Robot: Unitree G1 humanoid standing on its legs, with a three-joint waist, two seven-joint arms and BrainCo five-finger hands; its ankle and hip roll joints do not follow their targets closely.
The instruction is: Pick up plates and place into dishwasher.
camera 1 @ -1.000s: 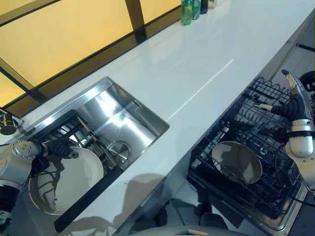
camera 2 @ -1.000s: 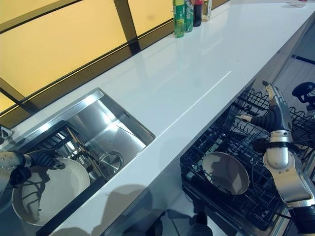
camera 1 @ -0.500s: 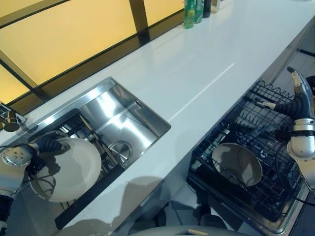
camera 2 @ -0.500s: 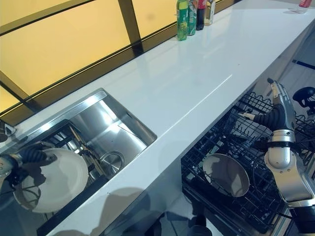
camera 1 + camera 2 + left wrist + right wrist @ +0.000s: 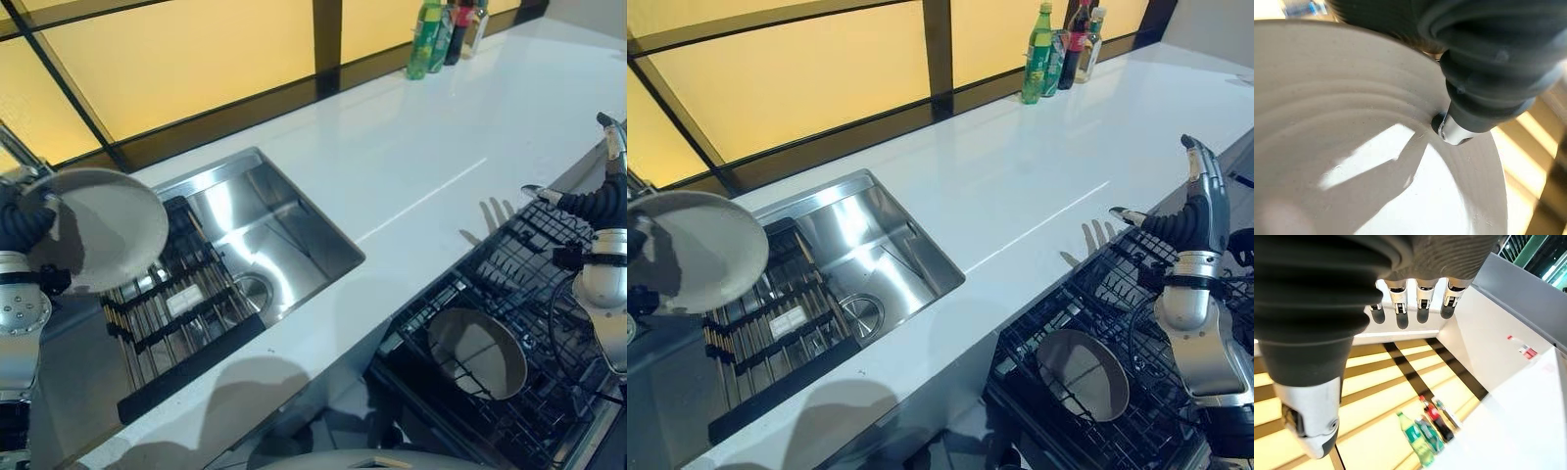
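My left hand (image 5: 18,223) holds a pale round plate (image 5: 95,231) tilted up in the air over the left end of the sink (image 5: 284,230). In the left wrist view my thumb (image 5: 1454,129) presses on the plate's (image 5: 1352,147) inner face, while the other fingers are hidden behind it. Another pale plate (image 5: 1083,374) stands in the black wire dishwasher rack (image 5: 1087,294) at the lower right. My right hand (image 5: 1197,217) hovers above the rack's far edge, open, with straight fingers (image 5: 1400,303) and nothing in it.
A dark slatted drying rack (image 5: 176,304) lies in the sink's left half and a round drain (image 5: 253,290) sits in its floor. Several bottles (image 5: 441,24) stand at the back of the white counter (image 5: 392,157). The pulled-out dishwasher rack juts out below the counter's front edge.
My left hand has lifted the plate out of the sink and tipped it up to the left. The camera has shifted. My right hand has stayed over the rack.
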